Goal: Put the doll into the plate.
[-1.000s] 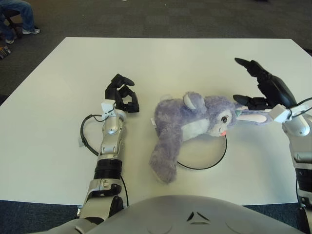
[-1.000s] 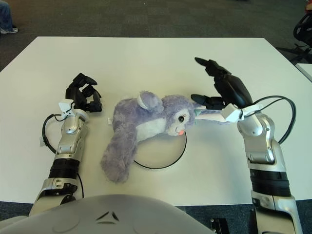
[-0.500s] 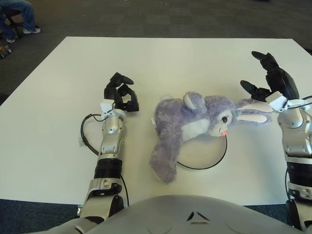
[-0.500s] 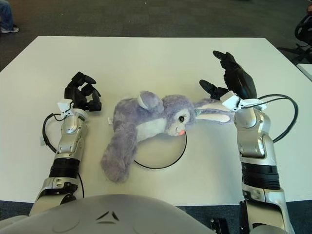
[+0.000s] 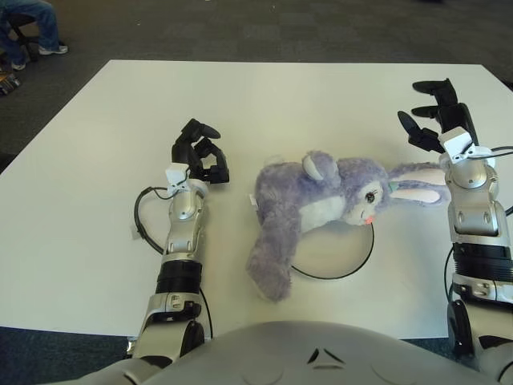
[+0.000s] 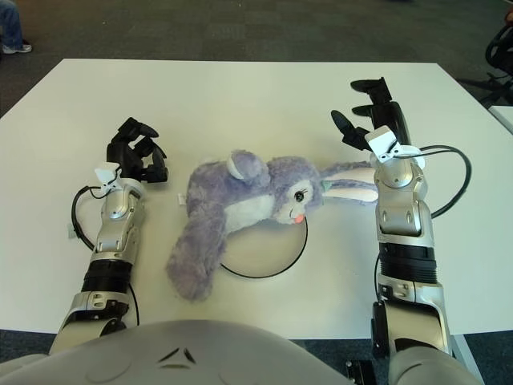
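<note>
1. Doll: a fluffy purple plush rabbit (image 5: 321, 196) with a white belly, dark eye and pink tongue lies on its side near the middle of the white rectangular table (image 5: 96, 160). Its head points toward the robot's right, and one long leg trails down toward the table's near edge.
2. Plate: a flat white round plate with a thin dark rim (image 5: 341, 253) sits directly under the rabbit's head and chest. Only its near arc shows; the doll's hindquarters and leg hang past the rim onto the bare table.
3. Right hand (image 5: 437, 116): black, three-fingered, raised just beyond the tip of the rabbit's pink-lined ear (image 5: 417, 191). Its fingers are spread apart and hold nothing; a gap separates them from the ear. The silver forearm runs down beside the ear.
4. Left hand (image 5: 200, 152): black, shown to the left of the doll, apart from it, with its fingers curled inward on nothing.
5. Surroundings: a black cable loop (image 5: 144, 220) lies beside the left forearm; dark grey carpet (image 5: 240, 28) lies beyond the table, with a seated person's jeans-clad legs (image 5: 28, 24) at the far left corner.
</note>
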